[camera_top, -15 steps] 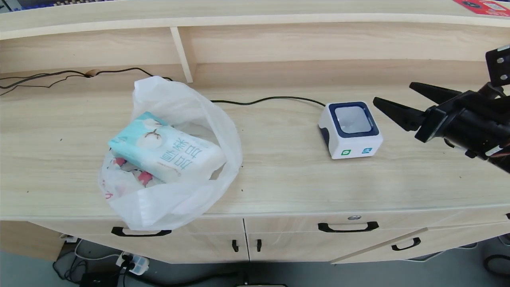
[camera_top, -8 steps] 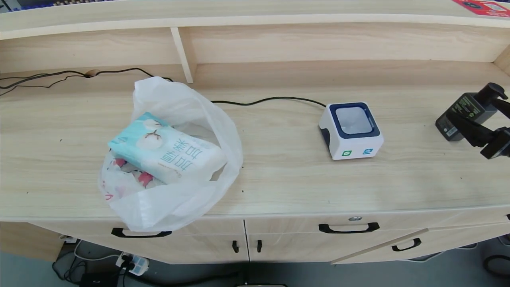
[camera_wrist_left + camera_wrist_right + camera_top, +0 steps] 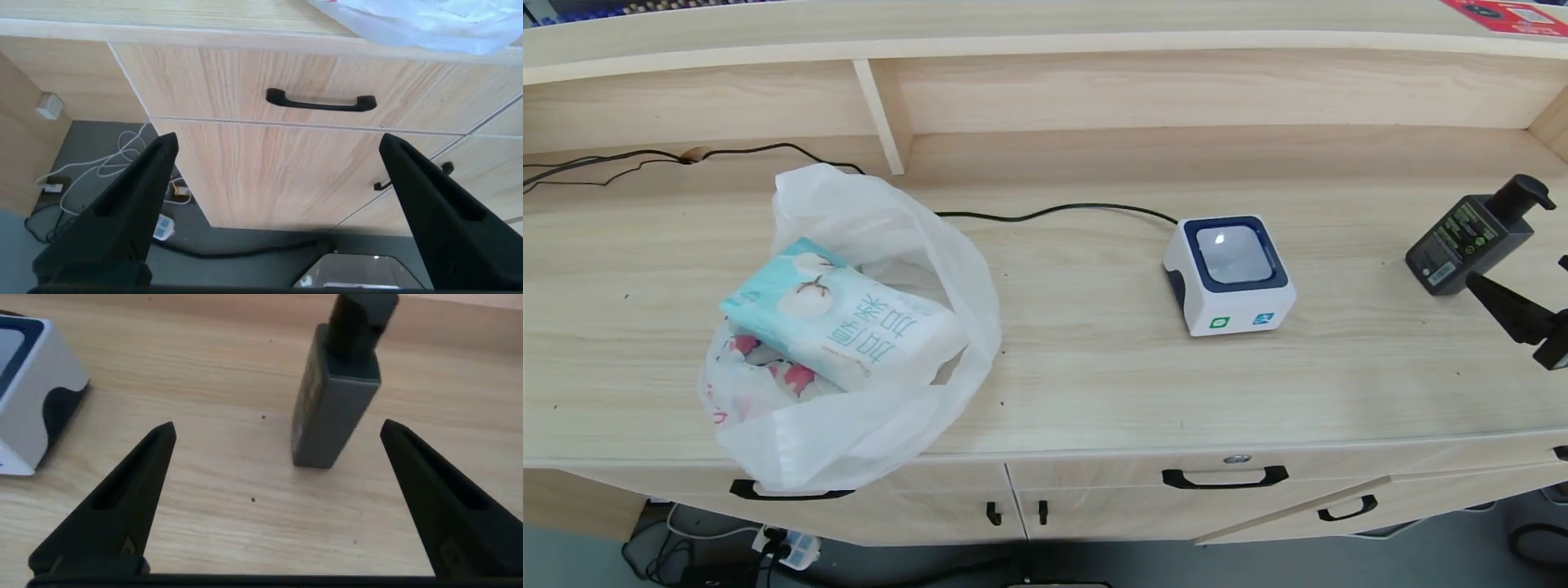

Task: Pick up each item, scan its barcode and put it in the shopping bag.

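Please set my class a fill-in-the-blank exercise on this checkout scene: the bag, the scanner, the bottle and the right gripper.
1. The tissue pack lies inside the white plastic ____.
2. The dark pump bottle sits on the counter to the robot's ____ of the barcode scanner.
3. The right gripper is ____, with the bottle ahead of it, ungrasped.
4. A black ____ runs from the scanner across the counter.
Missing words: bag; right; open; cable.

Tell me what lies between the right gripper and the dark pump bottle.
Nothing but bare wooden countertop: in the right wrist view the right gripper stands open before the dark pump bottle, not touching it.
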`<state>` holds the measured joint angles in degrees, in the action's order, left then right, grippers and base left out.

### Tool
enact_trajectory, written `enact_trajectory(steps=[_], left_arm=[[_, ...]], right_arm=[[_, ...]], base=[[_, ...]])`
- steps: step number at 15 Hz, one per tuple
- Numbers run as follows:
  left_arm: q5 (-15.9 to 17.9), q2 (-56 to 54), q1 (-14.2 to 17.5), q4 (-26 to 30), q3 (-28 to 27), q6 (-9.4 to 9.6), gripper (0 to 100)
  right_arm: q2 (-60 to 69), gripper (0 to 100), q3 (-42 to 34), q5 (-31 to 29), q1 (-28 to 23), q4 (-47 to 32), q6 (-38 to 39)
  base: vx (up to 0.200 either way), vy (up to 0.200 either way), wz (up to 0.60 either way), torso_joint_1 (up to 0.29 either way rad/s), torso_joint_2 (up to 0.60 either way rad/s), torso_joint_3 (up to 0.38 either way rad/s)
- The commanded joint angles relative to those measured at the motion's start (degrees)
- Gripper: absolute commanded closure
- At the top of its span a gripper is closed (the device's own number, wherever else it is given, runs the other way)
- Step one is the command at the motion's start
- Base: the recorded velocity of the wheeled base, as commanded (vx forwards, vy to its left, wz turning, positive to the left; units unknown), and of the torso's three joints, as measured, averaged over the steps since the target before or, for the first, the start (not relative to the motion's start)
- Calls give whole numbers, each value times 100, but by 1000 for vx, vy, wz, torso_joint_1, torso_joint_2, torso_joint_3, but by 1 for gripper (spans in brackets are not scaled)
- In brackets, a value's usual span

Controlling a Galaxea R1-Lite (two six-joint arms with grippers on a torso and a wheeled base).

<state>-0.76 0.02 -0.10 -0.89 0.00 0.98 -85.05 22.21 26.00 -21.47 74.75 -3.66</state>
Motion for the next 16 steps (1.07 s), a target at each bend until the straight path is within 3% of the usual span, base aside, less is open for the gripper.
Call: enact_trajectory(steps=[1,4,6,11,16], left_arm=[[-4,-2,1,1,0,-1,0],[-4,-2,1,10,0,-1,0],[-4,-2,1,1,0,-10,0],[-4,-2,1,1,0,-1,0],[-4,-2,1,1,0,-1,0]], right_arm=[[-99,0,-33,1,-86,-5,5],[-372,0,46,-7,-112,31,5],[-969,0,293,36,37,576,23],[-1435,0,503,36,820,945,102],[-1716,0,723,36,1013,945,76]], base=[[0,-200,0,17,7,2],[0,-200,0,6,4,2],[0,-200,0,0,0,2],[0,0,0,0,0,0],[0,0,0,0,0,0]])
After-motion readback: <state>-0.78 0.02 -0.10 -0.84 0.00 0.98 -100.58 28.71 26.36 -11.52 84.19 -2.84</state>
